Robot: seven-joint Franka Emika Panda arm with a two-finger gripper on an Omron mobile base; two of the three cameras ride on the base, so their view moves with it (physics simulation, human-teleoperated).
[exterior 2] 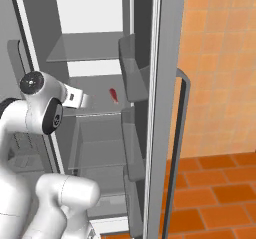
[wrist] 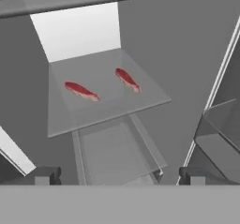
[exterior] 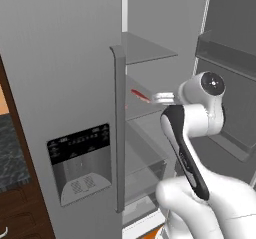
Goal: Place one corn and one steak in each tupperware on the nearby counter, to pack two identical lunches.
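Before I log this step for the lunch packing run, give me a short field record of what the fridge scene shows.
place: open fridge, right door swung wide
steaks: two steaks, one and the other, lying apart on one glass shelf
gripper: gripper open, empty, short of the shelf, pointed at it
drawer: clear drawer below the shelf
task progress: neither steak picked up yet

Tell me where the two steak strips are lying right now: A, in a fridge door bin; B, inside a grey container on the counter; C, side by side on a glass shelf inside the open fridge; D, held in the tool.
C: in the hand view one steak and the other steak lie apart on the same glass shelf of the open fridge, ahead of the open, empty tool.
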